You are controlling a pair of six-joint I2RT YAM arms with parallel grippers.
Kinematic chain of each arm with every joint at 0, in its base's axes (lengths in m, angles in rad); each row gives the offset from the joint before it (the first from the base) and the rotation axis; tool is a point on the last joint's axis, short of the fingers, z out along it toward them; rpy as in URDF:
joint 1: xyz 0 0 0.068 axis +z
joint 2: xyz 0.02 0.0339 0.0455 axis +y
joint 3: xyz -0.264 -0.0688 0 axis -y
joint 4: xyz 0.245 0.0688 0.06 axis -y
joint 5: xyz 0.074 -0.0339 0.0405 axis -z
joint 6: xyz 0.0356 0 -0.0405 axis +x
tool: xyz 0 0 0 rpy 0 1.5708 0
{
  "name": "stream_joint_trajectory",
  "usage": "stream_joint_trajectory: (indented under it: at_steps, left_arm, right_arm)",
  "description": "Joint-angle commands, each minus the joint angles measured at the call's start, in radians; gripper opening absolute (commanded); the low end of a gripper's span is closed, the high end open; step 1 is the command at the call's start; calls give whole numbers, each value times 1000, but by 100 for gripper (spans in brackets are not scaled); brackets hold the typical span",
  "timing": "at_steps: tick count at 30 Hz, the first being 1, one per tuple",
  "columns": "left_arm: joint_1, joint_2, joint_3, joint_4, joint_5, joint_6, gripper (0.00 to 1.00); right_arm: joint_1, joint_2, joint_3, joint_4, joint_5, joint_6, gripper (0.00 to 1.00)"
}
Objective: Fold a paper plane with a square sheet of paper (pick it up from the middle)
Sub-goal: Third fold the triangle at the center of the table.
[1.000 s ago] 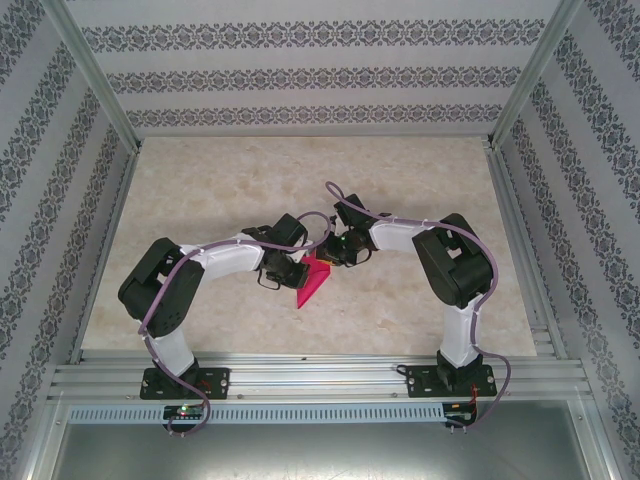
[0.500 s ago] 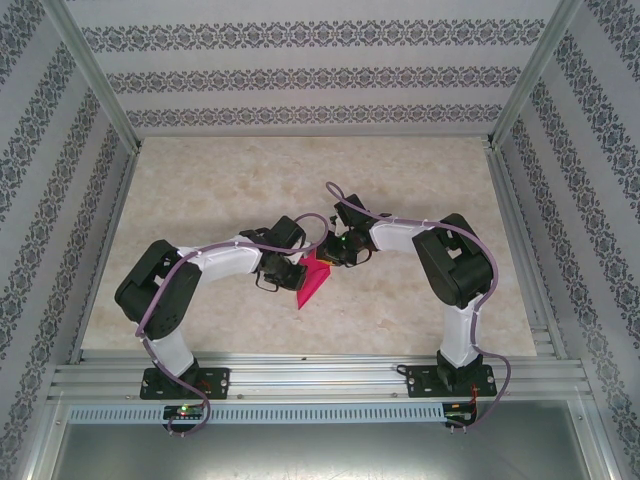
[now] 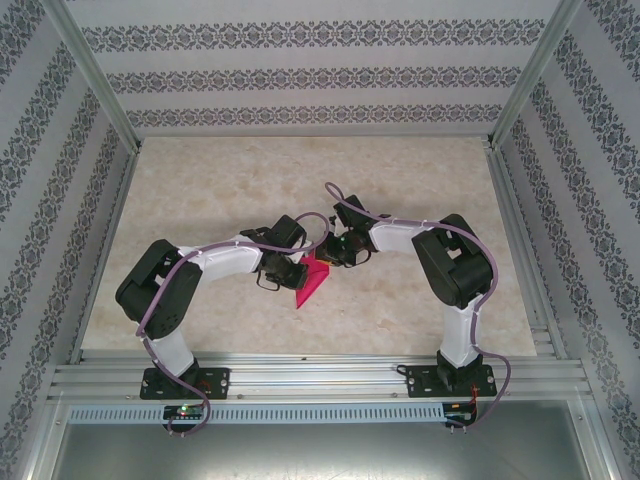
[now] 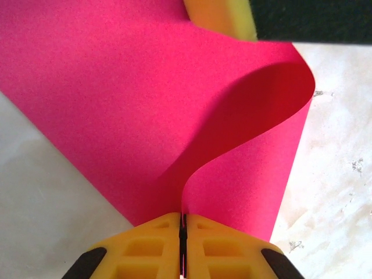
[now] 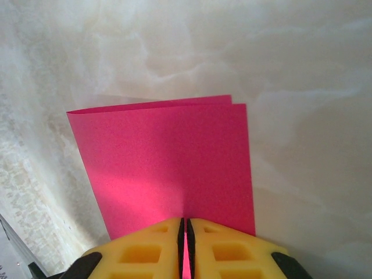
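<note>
Magenta paper sheet (image 5: pixel 168 163), folded over, is pinched by left claw (image 4: pixel 182 220) and pressed by right claw (image 5: pixel 186 222)

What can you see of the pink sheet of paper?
The sheet of paper is thin, plain magenta-pink and unmarked. It is bent over on itself, two layers with edges nearly matching, one part curving in a loop. The left gripper pinches an edge and the right gripper presses on the sheet, near the middle of the table.
</note>
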Motion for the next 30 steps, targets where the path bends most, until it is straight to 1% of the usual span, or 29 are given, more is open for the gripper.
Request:
stream_joint_trajectory:
  at_steps: [1,5,13,22,30]
  left_arm:
    - [15,18,3,9,-9,5,11]
    - [15,20,-17,9,-17,-3,10]
    - [15,-44,-35,9,-56,-18,11]
    - [15,-7,0,6,-52,1,11]
    - [15,5,-27,11,-41,-12,11]
  right_arm:
    - [17,25,-32,-38,39,11,14]
    - [17,22,-30,-43,43,10,14]
    - [15,19,-34,-56,56,7,14]
    - [16,21,-31,-56,54,7,14]
    - [18,16,-33,-43,48,16,14]
